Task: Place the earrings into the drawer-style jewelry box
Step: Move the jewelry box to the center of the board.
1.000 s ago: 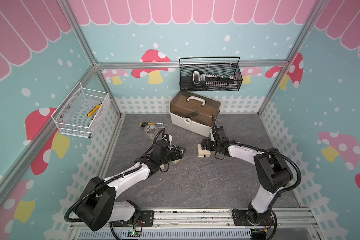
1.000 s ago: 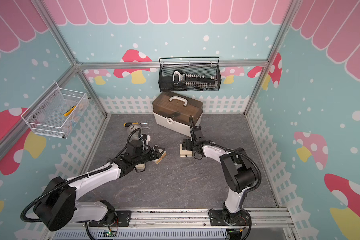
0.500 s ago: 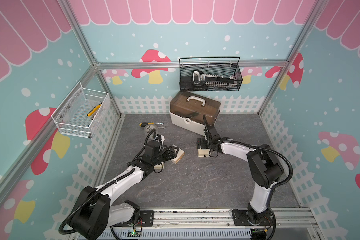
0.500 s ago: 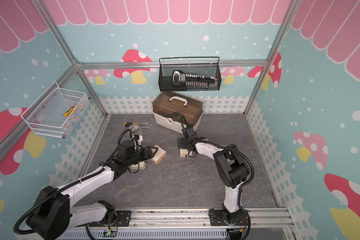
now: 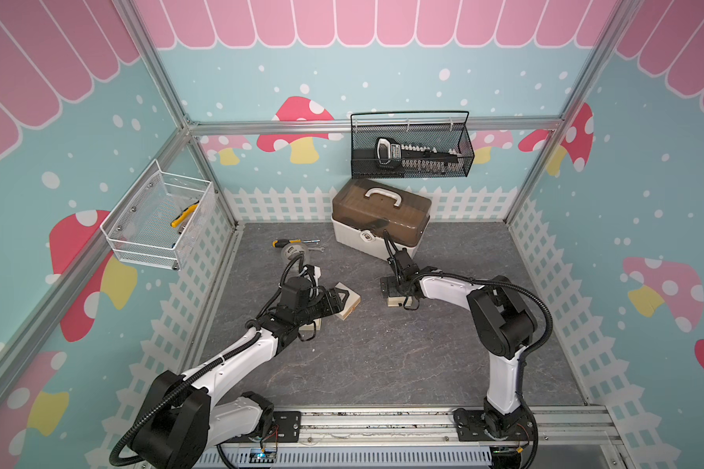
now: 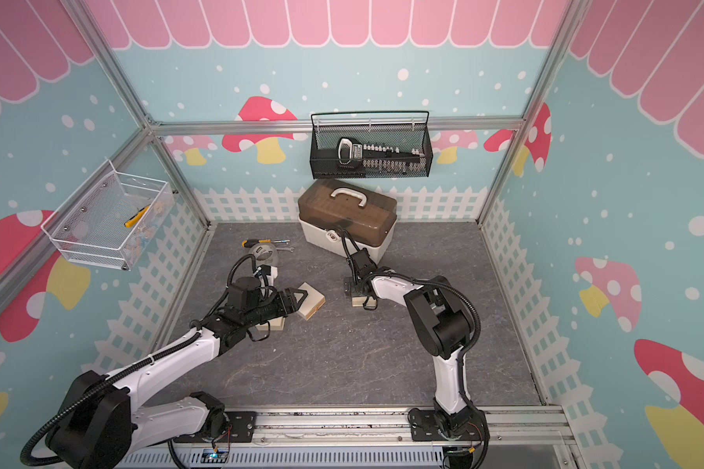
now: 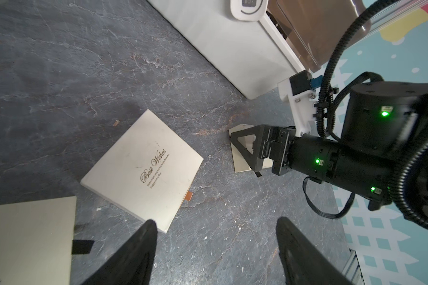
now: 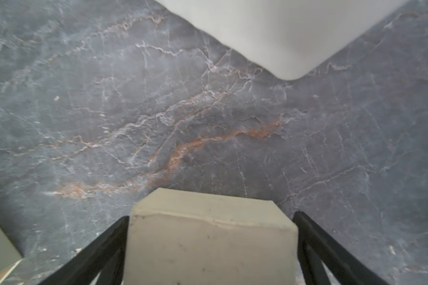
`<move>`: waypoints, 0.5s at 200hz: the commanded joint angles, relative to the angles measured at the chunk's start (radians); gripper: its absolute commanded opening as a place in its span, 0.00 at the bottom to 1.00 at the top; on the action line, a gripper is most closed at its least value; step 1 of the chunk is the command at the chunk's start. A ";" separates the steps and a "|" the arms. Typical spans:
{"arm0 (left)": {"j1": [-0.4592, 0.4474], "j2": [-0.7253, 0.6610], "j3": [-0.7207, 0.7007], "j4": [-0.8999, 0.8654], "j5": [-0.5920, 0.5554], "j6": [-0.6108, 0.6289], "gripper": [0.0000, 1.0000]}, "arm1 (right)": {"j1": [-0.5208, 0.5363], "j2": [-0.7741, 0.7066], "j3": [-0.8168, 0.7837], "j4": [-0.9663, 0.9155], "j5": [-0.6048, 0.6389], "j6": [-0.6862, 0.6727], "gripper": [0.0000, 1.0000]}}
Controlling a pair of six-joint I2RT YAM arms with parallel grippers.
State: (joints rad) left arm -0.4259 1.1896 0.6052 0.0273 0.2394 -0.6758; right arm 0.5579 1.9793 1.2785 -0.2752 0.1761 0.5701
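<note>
The toolbox (image 5: 381, 221) sits at the back under the mesh basket (image 5: 362, 166), with the screwdriver (image 5: 286, 243) and tape roll (image 5: 293, 252) to its left, and in front lie the Best Wishes box (image 7: 143, 167) and, to its right, a smaller box (image 8: 210, 246).

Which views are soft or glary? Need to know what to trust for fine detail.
Right wrist view: soft throughout; the small cream box inside the right gripper and the white toolbox corner are both blurred. Left wrist view: sharp, the script on the Best Wishes box reads clearly. Both top views: even light, faint shadows, no glare.
</note>
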 commanded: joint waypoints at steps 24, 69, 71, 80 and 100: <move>0.010 -0.045 -0.040 0.022 -0.009 0.006 0.76 | 0.010 0.011 0.019 -0.032 0.003 0.007 0.89; 0.011 -0.058 -0.045 0.013 -0.012 0.007 0.76 | 0.013 0.009 0.012 -0.035 -0.003 0.007 0.78; 0.012 -0.059 -0.045 0.012 -0.012 0.007 0.76 | 0.014 0.008 0.013 -0.034 -0.003 0.007 0.78; 0.012 -0.061 -0.045 0.008 -0.013 0.009 0.76 | 0.018 0.006 0.012 -0.036 -0.002 0.004 0.78; 0.011 -0.078 -0.042 -0.010 -0.015 0.010 0.76 | 0.034 -0.009 0.006 -0.041 0.002 -0.013 0.78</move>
State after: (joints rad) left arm -0.4198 1.1454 0.5682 0.0345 0.2379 -0.6743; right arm 0.5674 1.9793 1.2789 -0.2905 0.1722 0.5690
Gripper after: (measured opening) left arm 0.761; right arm 0.786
